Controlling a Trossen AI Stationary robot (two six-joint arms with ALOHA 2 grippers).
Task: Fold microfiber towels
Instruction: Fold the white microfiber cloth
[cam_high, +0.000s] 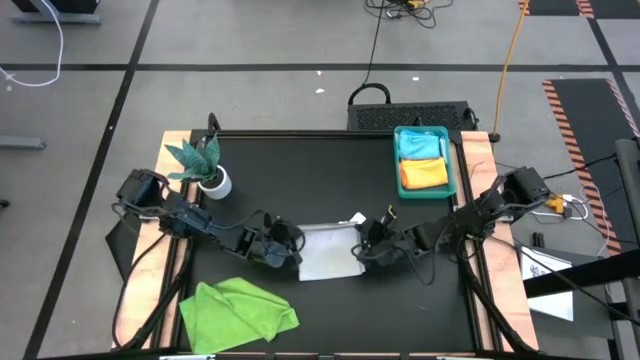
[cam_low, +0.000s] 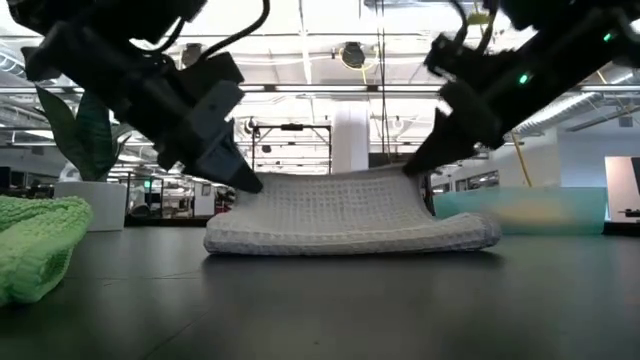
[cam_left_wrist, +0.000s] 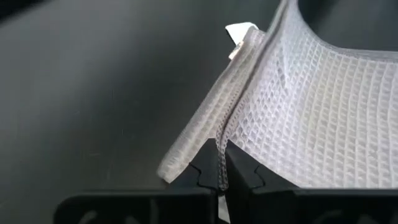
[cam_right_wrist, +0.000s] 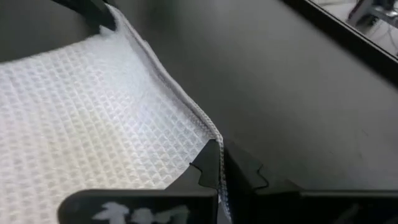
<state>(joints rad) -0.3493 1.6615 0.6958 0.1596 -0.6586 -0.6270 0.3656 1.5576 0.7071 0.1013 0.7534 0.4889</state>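
mid-table, white towel (cam_high: 328, 252) pinched at opposite edges: left gripper (cam_high: 283, 243) clamped tight on one hem, right gripper (cam_high: 372, 240) likewise on the other. top layer lifted, sagging between, probably to carry over for a fold. green towel (cam_high: 236, 312) waiting near front.

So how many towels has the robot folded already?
Two, blue and orange, look folded in the tray. The white towel is mid-fold, its edge pinched by the left gripper and right gripper. The green towel lies crumpled, unfolded.
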